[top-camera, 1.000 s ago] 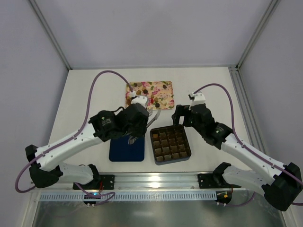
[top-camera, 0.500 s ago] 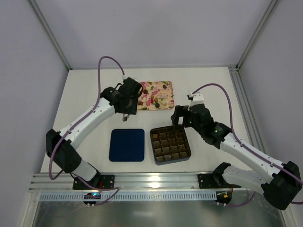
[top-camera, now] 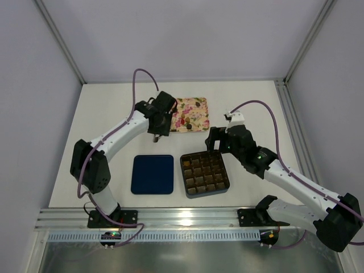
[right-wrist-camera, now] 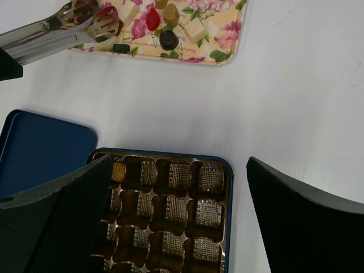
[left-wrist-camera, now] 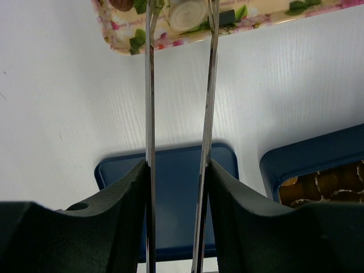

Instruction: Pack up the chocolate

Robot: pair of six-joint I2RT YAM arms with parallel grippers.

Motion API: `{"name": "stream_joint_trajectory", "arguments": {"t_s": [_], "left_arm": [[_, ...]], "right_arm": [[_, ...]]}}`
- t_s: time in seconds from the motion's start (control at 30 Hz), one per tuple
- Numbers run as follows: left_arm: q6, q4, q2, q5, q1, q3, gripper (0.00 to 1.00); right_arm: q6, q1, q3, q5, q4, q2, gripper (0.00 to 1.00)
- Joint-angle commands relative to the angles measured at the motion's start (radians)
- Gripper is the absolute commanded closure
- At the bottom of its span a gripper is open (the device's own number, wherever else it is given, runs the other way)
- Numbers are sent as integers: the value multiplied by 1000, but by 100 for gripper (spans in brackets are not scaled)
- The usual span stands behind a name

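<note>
Left gripper point(left-wrist-camera: 177, 170) clamps tongs point(left-wrist-camera: 151, 85), tips parted astride whitish chocolate point(left-wrist-camera: 187, 13) on far tray point(left-wrist-camera: 122, 45); maybe not touching. Light, brittle, slick: pinch sides gently.

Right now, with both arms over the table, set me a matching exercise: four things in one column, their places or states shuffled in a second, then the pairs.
1. floral pink-and-yellow rectangular tray
2. flat dark blue square lid
3. dark square gridded box
4. long metal tongs

a. sits right of the lid, by the open right gripper
b. clamped in the left gripper
c. carries loose chocolates
d. lies bare, left of the box

Pairs: 1-c, 2-d, 3-a, 4-b.
</note>
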Motion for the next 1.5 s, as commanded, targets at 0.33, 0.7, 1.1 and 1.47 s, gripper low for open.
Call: {"name": "stream_joint_trajectory", "arguments": {"t_s": [0.33, 0.7, 1.1, 1.47], "left_arm": [[26, 71, 55, 49, 28, 53, 57], [29, 45, 68, 42, 28, 64, 62], [52, 14, 84, -9, 36, 182, 66], [29, -26, 26, 75, 30, 168, 68]], "right_arm": [[-18, -1, 29, 16, 16, 8, 0], [-20, -2, 33, 16, 20, 26, 0], [-18, -2, 36, 21, 14, 25, 0], [-26, -5, 35, 42, 7, 14, 0]]}}
